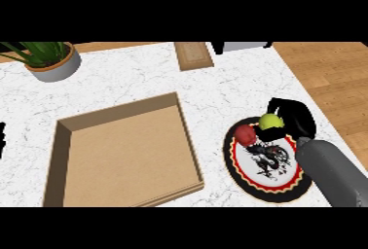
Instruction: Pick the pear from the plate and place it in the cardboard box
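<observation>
yellow-green pear [270,121], red-black-rimmed plate [248,180]

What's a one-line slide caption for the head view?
Right hand curled round the green pear on the plate, beside a red fruit; cardboard box open to the left.

One head view looks steeply down at the counter [237,82] (seemingly from fairly near).

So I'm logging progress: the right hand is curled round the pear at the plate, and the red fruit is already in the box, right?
Not quite. The head view shows the red fruit on the plate, beside the pear in the right hand, not in the box.
</observation>
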